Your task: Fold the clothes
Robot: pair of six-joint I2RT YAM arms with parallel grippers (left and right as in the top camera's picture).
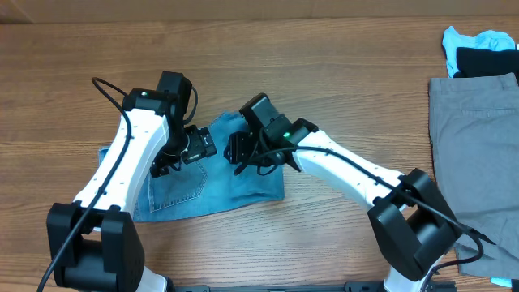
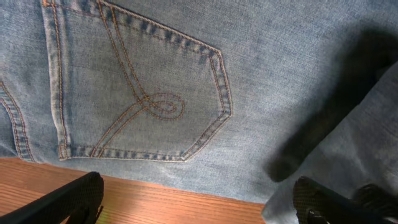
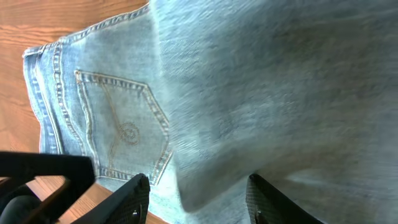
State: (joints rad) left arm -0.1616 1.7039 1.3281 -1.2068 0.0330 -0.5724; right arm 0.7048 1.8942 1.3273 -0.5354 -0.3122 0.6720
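The clothes, light blue denim jeans (image 1: 207,191), lie folded into a compact bundle at the table's centre left. Both arms hover over them. My left gripper (image 1: 173,165) is open above the jeans' near edge. In the left wrist view its fingers (image 2: 81,196) spread wide over a stitched back pocket (image 2: 140,93) and bare wood. My right gripper (image 1: 238,154) hangs over the bundle's right part. In the right wrist view its jaws (image 3: 198,186) stand apart around the edge of a folded-over denim layer (image 3: 280,81) without pinching it. The same back pocket (image 3: 121,130) shows beside that layer.
A grey garment (image 1: 474,138) lies flat along the right edge of the wooden table (image 1: 324,49). Black and light blue clothes (image 1: 486,49) are piled at the far right corner. The left arm's black body (image 3: 37,171) shows close by in the right wrist view.
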